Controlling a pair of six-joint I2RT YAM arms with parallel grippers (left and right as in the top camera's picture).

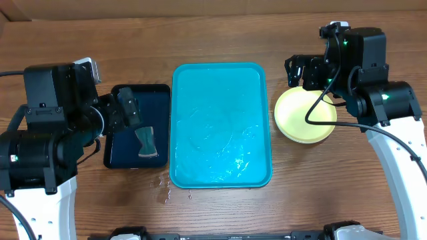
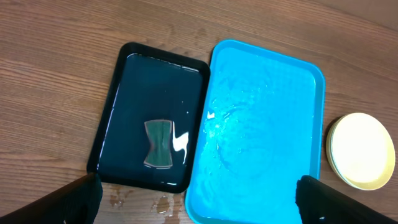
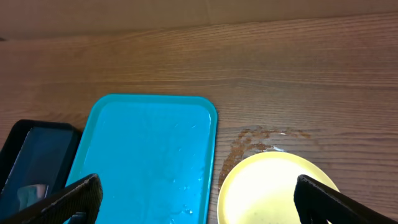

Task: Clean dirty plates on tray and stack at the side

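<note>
- Fingers of the left gripper: two dark tips at the bottom corners of the left wrist view, set wide apart.
- Black tray: small and rectangular, lay directly under the left gripper and held a film of water.
- Sponge: grey-green with a waisted outline, lay flat in the black tray below the left gripper and was not touched by it.
- Water drops: sat on the table by the near corners of the two trays, down and to the right of the left gripper.
- Turquoise tray: large, glossy and wet, with only water on its surface. It lay just right of the left gripper, edge to edge with the black tray, and left of the right gripper.
- Plates: stacked on the table just right of the turquoise tray, apart from it, with a pale yellow-green one on top. The stack lay under and slightly nearer than the right gripper; the number in it could not be told.
- Wet patch: marked the wood ahead of the right gripper, beside the stack's rim.
- Right gripper: hung over the far-left rim of the stack, its fingers spread wide and clear of the plates.
</note>
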